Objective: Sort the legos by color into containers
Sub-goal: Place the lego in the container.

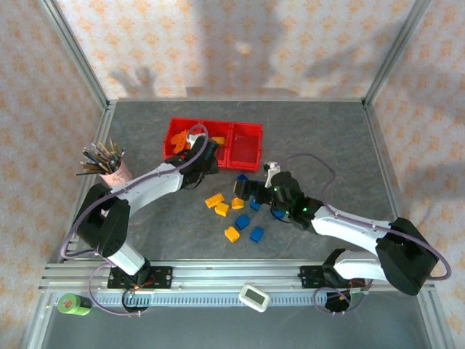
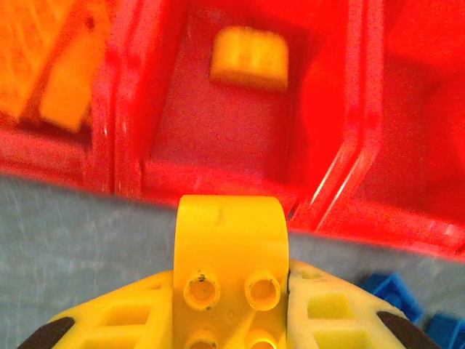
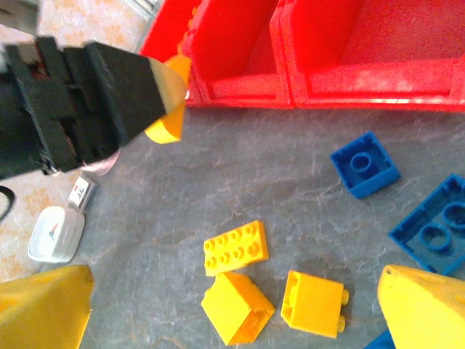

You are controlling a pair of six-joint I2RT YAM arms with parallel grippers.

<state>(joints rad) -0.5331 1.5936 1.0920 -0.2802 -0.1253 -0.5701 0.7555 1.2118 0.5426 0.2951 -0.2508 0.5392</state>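
Observation:
My left gripper (image 1: 205, 156) (image 2: 231, 291) is shut on a yellow brick (image 2: 229, 240), just in front of the red tray (image 1: 247, 156) (image 2: 218, 174) at its middle bin. That bin holds one yellow brick (image 2: 249, 57), and the left bin holds orange bricks (image 2: 51, 73). My right gripper (image 1: 242, 190) (image 3: 236, 298) is open above three loose yellow bricks: a studded flat one (image 3: 235, 248), a sloped one (image 3: 237, 307) and a square one (image 3: 313, 303). Blue bricks (image 3: 365, 163) (image 3: 436, 225) lie to their right. The right wrist view has the left gripper's brick (image 3: 171, 123) at the tray's front wall (image 3: 327, 94).
A pink cup of pencils (image 1: 109, 166) stands left of the left arm. More yellow (image 1: 232, 234) and blue bricks (image 1: 256, 234) lie nearer the front edge. A white timer (image 1: 254, 297) and a green tape roll (image 1: 70, 304) sit on the front rail.

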